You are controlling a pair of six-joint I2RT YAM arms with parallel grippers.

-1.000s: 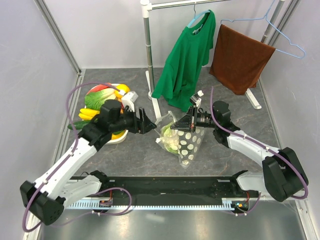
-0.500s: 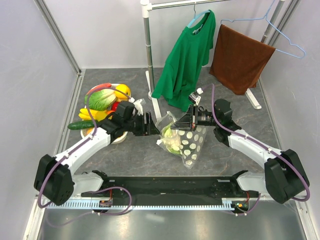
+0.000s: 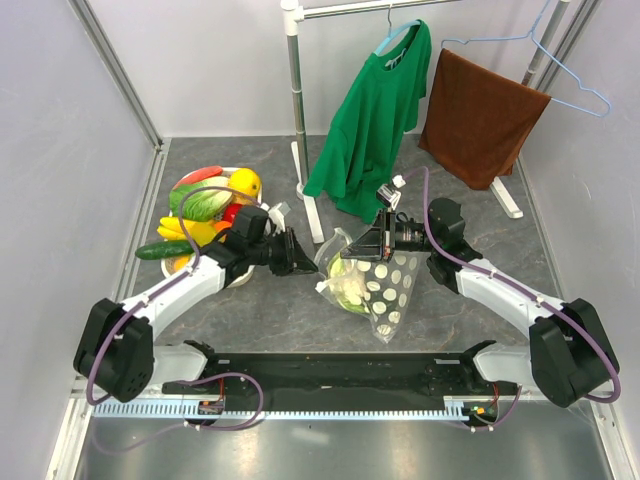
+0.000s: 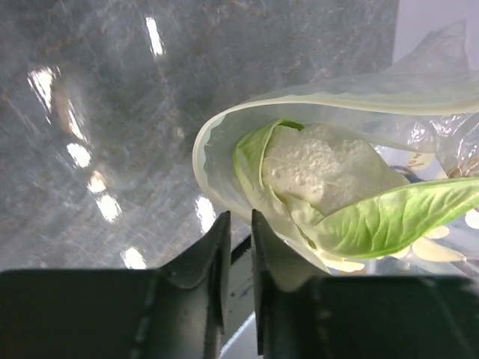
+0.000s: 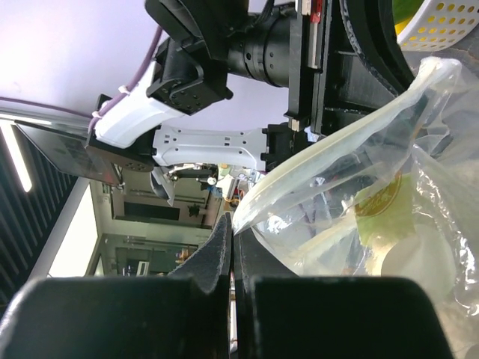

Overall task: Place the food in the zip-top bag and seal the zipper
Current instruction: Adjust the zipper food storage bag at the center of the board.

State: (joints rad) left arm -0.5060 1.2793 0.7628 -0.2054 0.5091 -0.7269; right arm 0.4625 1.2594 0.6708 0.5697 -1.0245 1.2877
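Note:
The clear dotted zip-top bag (image 3: 385,288) hangs mouth-open from my right gripper (image 3: 352,250), which is shut on its upper rim (image 5: 258,206). A white cauliflower in pale-green leaves (image 4: 329,179) lies inside the bag. The zipper strip (image 4: 314,96) curves round the open mouth, unsealed. My left gripper (image 3: 308,263) sits at the bag's left rim. In the left wrist view its jaws (image 4: 238,217) stand a narrow slit apart. Nothing shows between them, and the rim lies just past the right fingertip. More food (image 3: 205,203) is piled in the white tray (image 3: 236,279) at the left.
A garment rack pole (image 3: 295,90) stands behind the bag, its white foot (image 3: 308,205) on the floor. A green shirt (image 3: 375,110) and a brown towel (image 3: 480,115) hang from it. A black rail (image 3: 330,375) runs along the near edge. Grey walls close both sides.
My left gripper has moved down at the bag's left rim, and its jaws have narrowed from wide to a slit. The bag has swung slightly lower and to the right.

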